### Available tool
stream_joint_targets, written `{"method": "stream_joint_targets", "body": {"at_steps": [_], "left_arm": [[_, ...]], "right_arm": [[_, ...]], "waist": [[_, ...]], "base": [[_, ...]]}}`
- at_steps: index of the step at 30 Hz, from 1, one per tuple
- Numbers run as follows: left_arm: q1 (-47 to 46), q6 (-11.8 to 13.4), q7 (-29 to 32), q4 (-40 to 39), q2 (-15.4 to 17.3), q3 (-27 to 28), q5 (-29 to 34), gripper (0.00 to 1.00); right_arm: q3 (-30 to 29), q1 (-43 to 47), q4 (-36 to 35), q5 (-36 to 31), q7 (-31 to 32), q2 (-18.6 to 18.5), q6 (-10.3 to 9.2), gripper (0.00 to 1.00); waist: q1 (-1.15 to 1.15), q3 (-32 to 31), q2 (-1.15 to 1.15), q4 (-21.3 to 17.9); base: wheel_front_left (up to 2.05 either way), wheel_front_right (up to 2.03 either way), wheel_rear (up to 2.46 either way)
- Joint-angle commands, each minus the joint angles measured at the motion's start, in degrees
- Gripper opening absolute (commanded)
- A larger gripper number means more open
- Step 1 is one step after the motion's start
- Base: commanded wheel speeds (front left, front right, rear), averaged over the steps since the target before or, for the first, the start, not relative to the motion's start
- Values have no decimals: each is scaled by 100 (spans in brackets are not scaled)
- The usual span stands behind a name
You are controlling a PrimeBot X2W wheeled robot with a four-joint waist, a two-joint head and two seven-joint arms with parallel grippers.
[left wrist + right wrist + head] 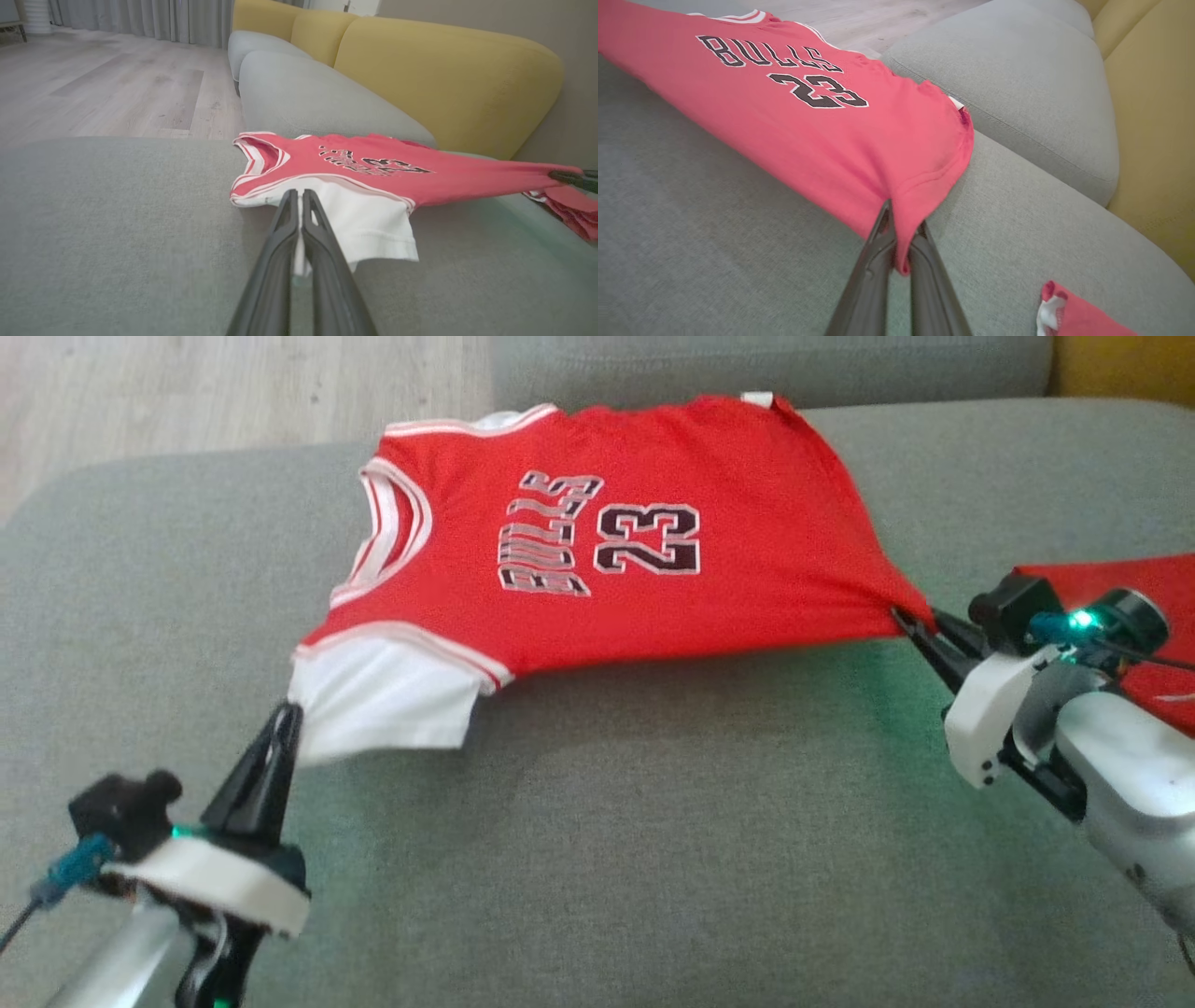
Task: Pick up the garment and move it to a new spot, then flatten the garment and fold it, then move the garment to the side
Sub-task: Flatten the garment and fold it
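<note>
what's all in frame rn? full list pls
jersey: one, red with white trim, BULLS 23 print, spread on the near seat cushion, stretched between the two grippers
second garment: one, red with some white, lying on the same cushion beyond the jersey's hem
seat cushions: at least two, grey, sofa seat
back cushions: several, yellow, behind the seat
floor: pale wood, beside the sofa
curtains: grey, far end of the room
left gripper: dark fingers, shut on the jersey's white sleeve
right gripper: dark fingers, shut on the jersey's hem corner
</note>
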Motion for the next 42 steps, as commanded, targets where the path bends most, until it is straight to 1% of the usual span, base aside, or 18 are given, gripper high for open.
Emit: {"method": "stream_joint_targets", "body": {"at_steps": [1,5,10,15,19,22,30,35,42], "left_arm": [[-9,41,13,-219,334,199,-30,0],[373,56,165,-542,451,133,-152,0],[800,111,305,-1004,647,62,-220,0],[1176,142,381,-1404,813,52,-358,0],[1277,179,409,-1670,924,98,-414,0],[1192,223,412,-1794,962,132,-369,0],[545,277,477,-1820,942,216,-186,0],[84,246,605,-1654,918,171,-47,0],[-821,124,901,-1119,881,-26,173,0]], "right_arm": [[122,94,-177,178,61,-228,-5,0],[601,188,-543,626,315,-545,-5,0],[1174,325,-1283,1245,739,-1058,-5,0],[1380,541,-2180,1620,1135,-1611,-5,0],[1406,583,-2523,1775,1201,-1878,-5,0],[1412,537,-2589,1806,1182,-1926,-5,0],[1411,163,-2434,1782,1114,-1786,-5,0],[1406,-67,-2257,1792,1086,-1678,-5,0],[1401,-473,-1841,1890,1193,-1399,-5,0]], "waist": [[0,-109,-1,0],[0,-291,-1,7],[0,-457,-1,9],[0,-573,-1,13],[0,-537,-1,1],[0,-471,-1,-14],[0,-135,-1,-35],[0,70,-1,-52],[0,439,-1,-137]], "base": [[0,0,0],[0,0,0],[0,0,0],[0,0,0],[0,0,0],[0,0,0],[0,0,0],[0,0,0],[0,0,0]]}}
